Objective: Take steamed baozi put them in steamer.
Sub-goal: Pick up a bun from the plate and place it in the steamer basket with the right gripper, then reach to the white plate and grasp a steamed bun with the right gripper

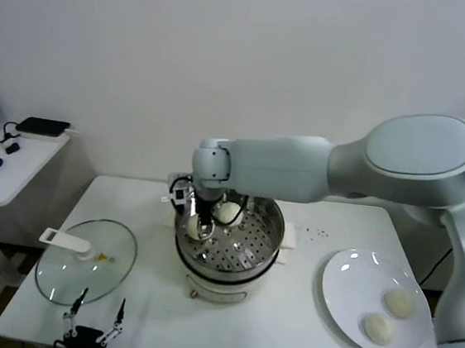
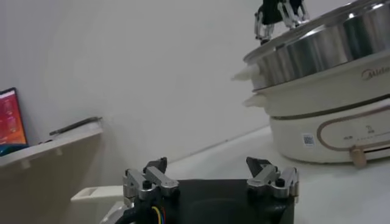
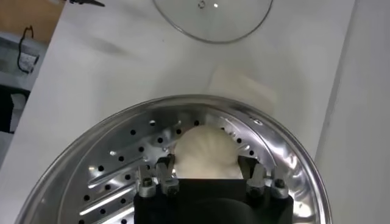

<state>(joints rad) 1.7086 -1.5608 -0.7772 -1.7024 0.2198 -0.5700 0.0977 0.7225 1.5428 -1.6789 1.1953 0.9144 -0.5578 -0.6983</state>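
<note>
The steel steamer (image 1: pixel 270 232) stands on its white cooker base at mid table. My right gripper (image 1: pixel 202 226) reaches down inside its left side, opening around a cream-white baozi (image 3: pixel 204 152) on the perforated bottom (image 3: pixel 116 176), its fingers (image 3: pixel 164 170) at both sides. A second baozi (image 1: pixel 227 213) lies in the steamer behind it. Two more baozi (image 1: pixel 399 303) (image 1: pixel 378 328) lie on the white plate (image 1: pixel 347 273) at the right. My left gripper (image 1: pixel 94 323) is open and empty at the table's front left, also seen in the left wrist view (image 2: pixel 210 173).
The glass lid (image 1: pixel 86 260) with a white handle lies left of the steamer, just behind my left gripper. A side table (image 1: pixel 4 171) with a mouse stands far left. The steamer's wall (image 2: pixel 329 42) rises to the right of my left gripper.
</note>
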